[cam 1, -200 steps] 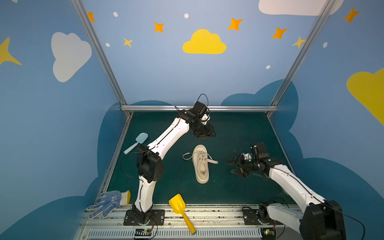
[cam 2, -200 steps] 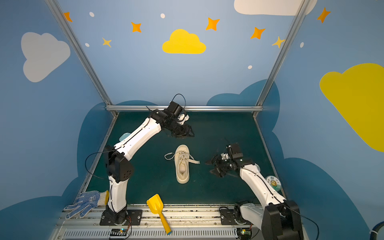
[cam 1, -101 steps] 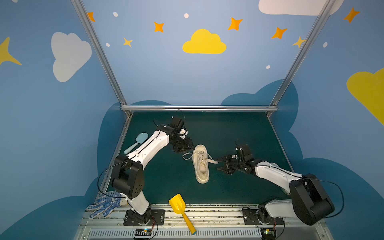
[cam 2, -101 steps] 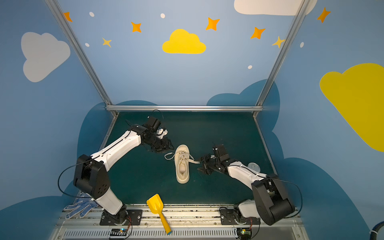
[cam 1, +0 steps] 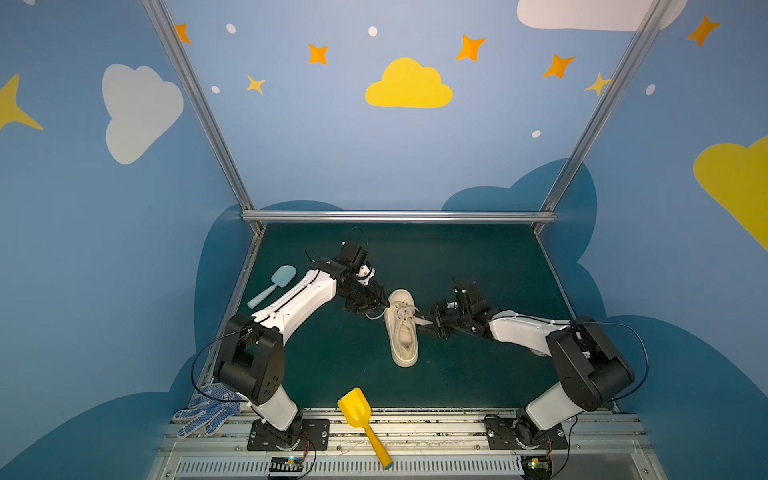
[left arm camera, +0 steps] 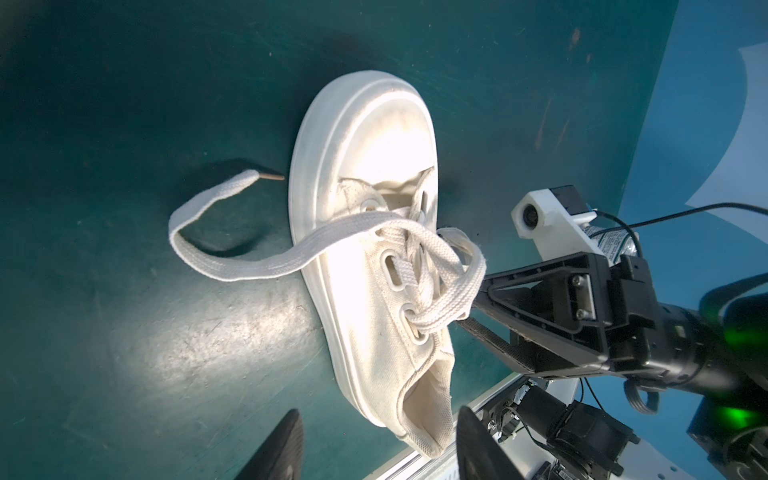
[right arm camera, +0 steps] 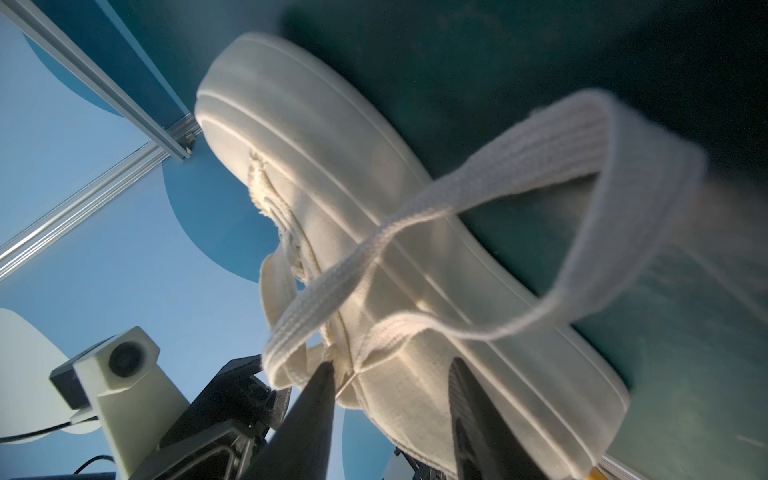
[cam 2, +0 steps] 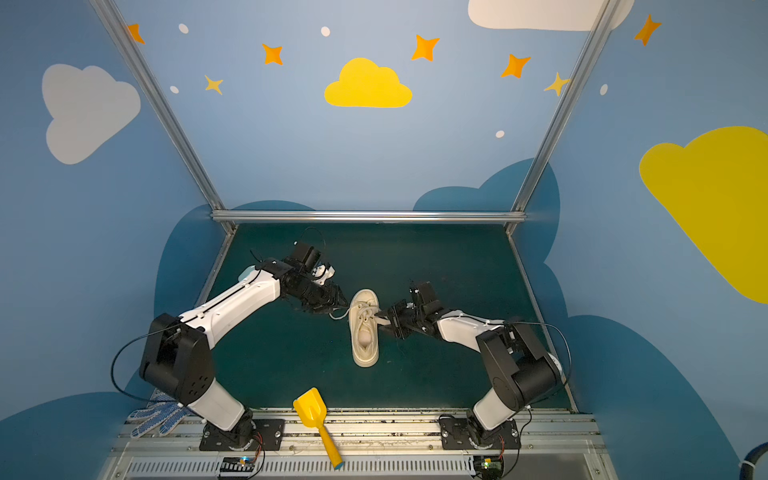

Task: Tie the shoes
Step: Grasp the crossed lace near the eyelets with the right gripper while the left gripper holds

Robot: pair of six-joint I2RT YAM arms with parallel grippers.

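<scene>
Left pincer (cam 1: 380, 305) and right pincer (cam 1: 423, 323) stand open flanking the sneaker (cam 1: 401, 336), right one at its laces (left arm camera: 432, 257).

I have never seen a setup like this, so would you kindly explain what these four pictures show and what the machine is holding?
These are two white-and-black robot arms bolted to a rail, each ending in a two-fingered gripper. The two wide pictures come from two cameras above, looking down on everything; the two close-ups come from small cameras on the arms' wrists. On the green mat lies an untied cream sneaker, flanked by the left gripper and right gripper. Both have their jaws apart: the left holds nothing, and the right sits at a lace loop without pinching it. A pale blue scoop lies further left; a yellow shovel and a dotted glove rest at the front edge.
</scene>
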